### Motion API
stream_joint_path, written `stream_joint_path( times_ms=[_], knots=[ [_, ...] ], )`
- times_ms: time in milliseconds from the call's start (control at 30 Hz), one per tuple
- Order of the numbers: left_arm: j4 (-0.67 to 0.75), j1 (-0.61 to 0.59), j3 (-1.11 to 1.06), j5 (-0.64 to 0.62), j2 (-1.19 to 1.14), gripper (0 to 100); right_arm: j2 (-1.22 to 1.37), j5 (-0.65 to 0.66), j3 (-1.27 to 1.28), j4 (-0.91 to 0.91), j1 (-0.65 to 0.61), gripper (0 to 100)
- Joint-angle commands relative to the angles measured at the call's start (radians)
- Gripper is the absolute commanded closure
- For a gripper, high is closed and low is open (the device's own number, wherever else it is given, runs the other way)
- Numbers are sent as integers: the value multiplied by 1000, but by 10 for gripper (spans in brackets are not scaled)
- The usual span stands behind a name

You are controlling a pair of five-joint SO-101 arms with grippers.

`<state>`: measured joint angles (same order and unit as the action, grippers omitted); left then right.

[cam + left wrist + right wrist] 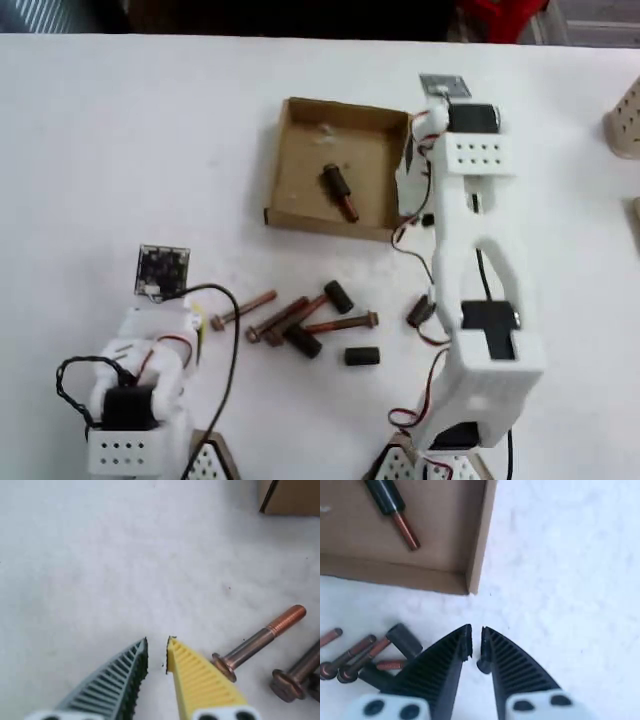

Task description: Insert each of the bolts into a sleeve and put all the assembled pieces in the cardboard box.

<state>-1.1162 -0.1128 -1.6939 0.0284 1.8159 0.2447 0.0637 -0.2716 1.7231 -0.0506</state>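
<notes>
Left gripper [157,647]: grey and yellow ribbed fingers nearly pressed together, pinching nothing, low over the white table [100,555]; probably parked by the pile to take a bolt.
Right gripper [474,637]: black fingers nearly together, empty, beside the brown cardboard box [479,535], near its corner.
Finished piece [339,192]: black sleeve on a copper bolt, lying inside the box, upper centre of the high view.
Loose parts: several copper bolts [245,310] and short black sleeves [362,355], lower centre, between both arms.
Left wrist view adds: the nearest bolt's flanged head just beside the yellow finger.
Right wrist view adds: bare thread protruding from the boxed sleeve.
</notes>
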Motion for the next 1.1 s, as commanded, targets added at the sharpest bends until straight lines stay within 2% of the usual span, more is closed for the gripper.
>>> stream_joint_path(
  times_ms=[0, 133, 267, 433, 500, 700, 900, 1067],
  knots=[
    [-3, -8, 0, 9, 8, 902, -160, 6, 192, 25, 50, 981],
    [-3, -8, 0, 9, 8, 902, -259, 14, 456, -53, 88, 981],
    [-3, -8, 0, 9, 8, 902, -338, 14, 715, -156, 56, 978],
    [-3, -8, 0, 9, 8, 902, -430, 5, 908, -286, 19, 974],
    [-3, -8, 0, 9, 8, 902, -470, 2, 953, -331, 16, 945],
    [-3, -8, 0, 9, 8, 902, -585, -123, 996, -348, 15, 813],
    [-3, -8, 0, 9, 8, 902, -598, -295, 999, -420, 12, 807],
    [-3, -8, 0, 9, 8, 902, -576, -367, 1034, -490, -38, 808]
  ],
)
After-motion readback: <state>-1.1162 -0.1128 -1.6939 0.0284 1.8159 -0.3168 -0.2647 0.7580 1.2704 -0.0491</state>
